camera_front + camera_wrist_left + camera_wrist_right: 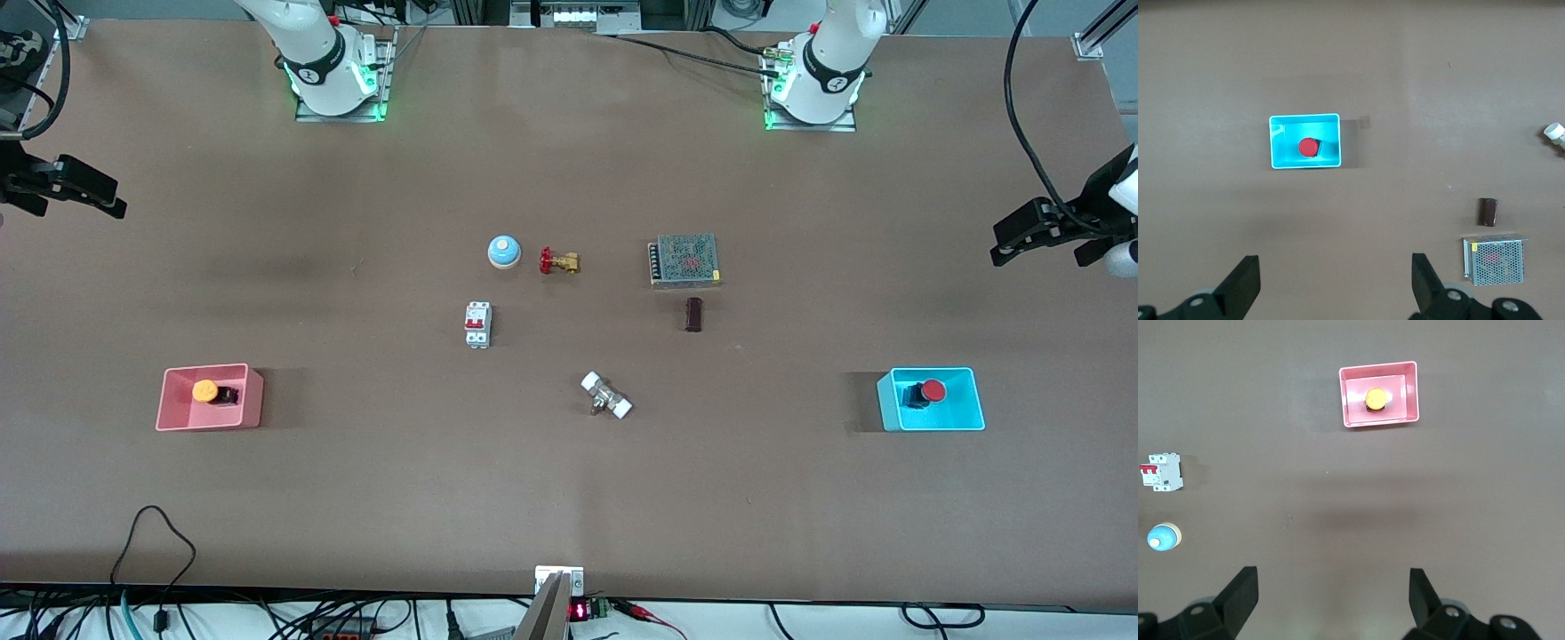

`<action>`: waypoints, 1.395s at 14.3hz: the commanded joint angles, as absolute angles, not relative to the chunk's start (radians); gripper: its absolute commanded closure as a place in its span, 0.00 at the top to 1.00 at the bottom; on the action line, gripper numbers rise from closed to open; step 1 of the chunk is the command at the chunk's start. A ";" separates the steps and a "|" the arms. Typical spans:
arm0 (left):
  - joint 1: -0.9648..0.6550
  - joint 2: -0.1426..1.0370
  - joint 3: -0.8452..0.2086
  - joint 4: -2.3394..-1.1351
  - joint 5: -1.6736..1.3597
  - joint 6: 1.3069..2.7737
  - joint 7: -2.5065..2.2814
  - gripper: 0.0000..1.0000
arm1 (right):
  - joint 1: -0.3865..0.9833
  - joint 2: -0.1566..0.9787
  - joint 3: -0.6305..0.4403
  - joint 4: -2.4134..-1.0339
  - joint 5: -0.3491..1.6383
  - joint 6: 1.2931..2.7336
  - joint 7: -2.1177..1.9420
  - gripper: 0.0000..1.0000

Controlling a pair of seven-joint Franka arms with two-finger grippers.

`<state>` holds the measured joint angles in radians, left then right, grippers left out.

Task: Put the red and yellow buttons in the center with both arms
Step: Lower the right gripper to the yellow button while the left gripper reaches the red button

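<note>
1. In the pink tray [169,400] sits the yellow button [206,391]; the red button [932,390] sits in the cyan tray [973,404]; neither has reached the center [569,338] yet.
2. The right gripper [105,200] and left gripper [1009,244] hang wide open and empty over the table ends, ready to reach down.

a blue bell [503,252] sits beside a brass valve [559,261], level with a mesh-topped power supply; nearer the front camera lie a white breaker [478,324], a dark brown block [693,314] and a white-capped fitting [606,396].

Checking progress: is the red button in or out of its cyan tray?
In. The red button lies inside the cyan tray, toward the left arm's end; the left gripper, open, holds nothing.
</note>
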<state>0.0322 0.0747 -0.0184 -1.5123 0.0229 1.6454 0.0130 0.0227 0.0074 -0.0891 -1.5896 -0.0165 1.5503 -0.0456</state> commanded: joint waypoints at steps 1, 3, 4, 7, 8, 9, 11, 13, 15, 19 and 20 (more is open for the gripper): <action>0.034 0.052 -0.021 -1.532 0.009 1.643 0.023 1.00 | 0.009 -0.021 -0.071 -1.606 -0.029 1.545 -0.037 1.00; 0.034 0.052 -0.021 -1.532 0.009 1.643 0.025 1.00 | 0.008 -0.018 -0.071 -1.601 -0.023 1.542 -0.034 1.00; 0.034 0.052 -0.021 -1.532 0.009 1.643 0.023 1.00 | 0.005 -0.021 -0.075 -1.603 -0.020 1.539 -0.038 1.00; 0.034 0.066 -0.020 -1.534 0.009 1.644 0.025 1.00 | 0.006 0.001 -0.075 -1.603 -0.023 1.542 -0.037 1.00; 0.035 0.077 -0.020 -1.539 0.009 1.644 0.026 1.00 | -0.001 0.008 -0.075 -1.603 -0.018 1.548 -0.029 1.00; 0.037 0.090 -0.018 -1.545 0.011 1.646 0.031 1.00 | -0.003 0.035 -0.078 -1.600 -0.015 1.555 -0.038 1.00; 0.038 0.130 -0.018 -1.543 0.023 1.654 0.038 1.00 | -0.008 0.087 -0.083 -1.600 -0.009 1.577 -0.040 1.00; 0.054 0.170 -0.015 -1.545 0.025 1.687 0.041 1.00 | -0.015 0.139 -0.084 -1.597 -0.014 1.618 -0.037 1.00; 0.066 0.224 -0.012 -1.545 0.025 1.730 0.041 1.00 | -0.029 0.207 -0.084 -1.583 -0.018 1.670 -0.035 1.00; 0.122 0.343 -0.009 -1.543 0.026 1.845 0.041 1.00 | -0.060 0.368 -0.084 -1.569 -0.020 1.868 -0.041 1.00; 0.144 0.379 -0.011 -1.543 0.031 1.879 0.044 1.00 | -0.069 0.406 -0.084 -1.569 -0.018 1.909 -0.043 1.00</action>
